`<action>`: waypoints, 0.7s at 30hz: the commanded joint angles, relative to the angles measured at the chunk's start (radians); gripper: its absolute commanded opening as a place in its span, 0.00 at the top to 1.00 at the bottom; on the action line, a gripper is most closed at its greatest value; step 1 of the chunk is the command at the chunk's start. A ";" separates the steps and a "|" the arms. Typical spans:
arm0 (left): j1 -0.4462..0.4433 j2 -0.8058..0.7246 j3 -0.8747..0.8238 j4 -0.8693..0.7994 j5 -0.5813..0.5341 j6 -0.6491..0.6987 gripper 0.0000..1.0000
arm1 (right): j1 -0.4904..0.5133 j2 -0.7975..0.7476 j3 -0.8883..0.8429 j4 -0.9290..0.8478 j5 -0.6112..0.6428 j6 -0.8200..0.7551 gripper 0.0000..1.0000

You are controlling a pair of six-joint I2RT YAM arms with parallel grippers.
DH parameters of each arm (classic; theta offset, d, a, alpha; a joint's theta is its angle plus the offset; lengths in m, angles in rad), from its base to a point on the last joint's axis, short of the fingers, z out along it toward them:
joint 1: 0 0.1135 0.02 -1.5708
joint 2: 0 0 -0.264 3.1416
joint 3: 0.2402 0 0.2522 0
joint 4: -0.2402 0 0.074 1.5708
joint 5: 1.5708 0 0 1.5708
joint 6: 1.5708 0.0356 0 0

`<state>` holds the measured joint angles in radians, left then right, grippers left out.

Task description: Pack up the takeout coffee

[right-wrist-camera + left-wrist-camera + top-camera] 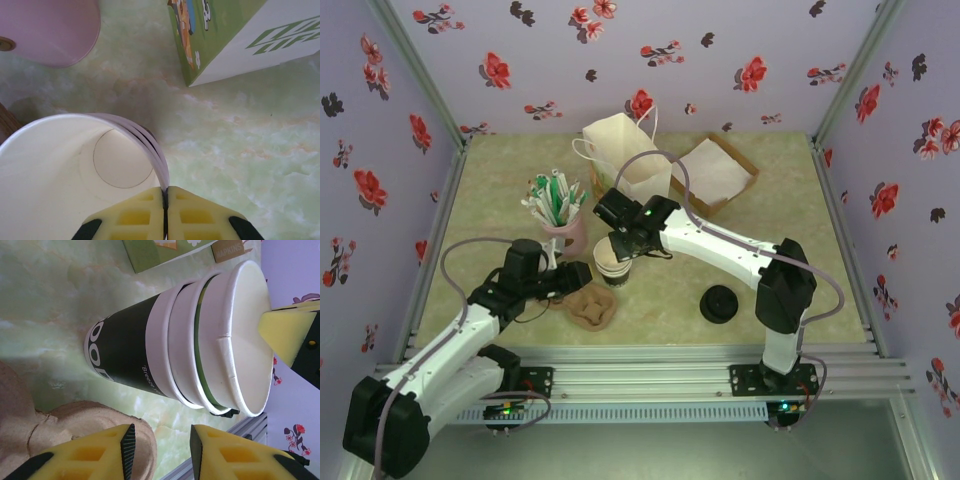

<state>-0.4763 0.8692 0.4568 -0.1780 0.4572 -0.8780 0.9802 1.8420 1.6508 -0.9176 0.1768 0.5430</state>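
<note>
**Right gripper pinches the rim of the uncapped coffee cup**

Your right arm rises from its base at the near right edge of the table, folds at the elbow and runs its forearm leftward across the middle, wrist tipped down over the coffee cup. The right gripper is closed tight on the cup's white rim. One yellow finger sits inside the mouth and one outside, with the paper wall squeezed between them. The cup stands upright near the table's centre, its dark lower wall on the marbled surface. From the wrist views, the rim reads as several cups nested together. Its round black lid lies flat on the table well to the right, apart from the cup.

Your left arm reaches low from the near left corner, forearm angled toward the cup. The left gripper stands partly open with nothing between its fingers, just short of the cup's side and just above the brown pulp carrier. A pink cup of stirrers stands just beside the coffee cup on its left. A paper bag stands behind it.
</note>
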 commanded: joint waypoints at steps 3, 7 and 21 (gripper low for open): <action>-0.007 0.011 -0.008 0.044 0.020 -0.001 0.62 | 0.009 -0.003 0.025 -0.016 0.010 0.010 0.95; -0.006 0.010 -0.016 0.068 0.022 -0.009 0.62 | 0.008 -0.007 0.018 -0.013 0.003 0.020 0.99; -0.005 0.008 -0.021 0.087 0.025 -0.016 0.61 | 0.006 -0.045 0.001 0.023 -0.034 0.055 1.00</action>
<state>-0.4763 0.8780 0.4477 -0.1154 0.4648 -0.8856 0.9802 1.8347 1.6505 -0.9096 0.1555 0.5732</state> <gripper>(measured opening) 0.390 0.055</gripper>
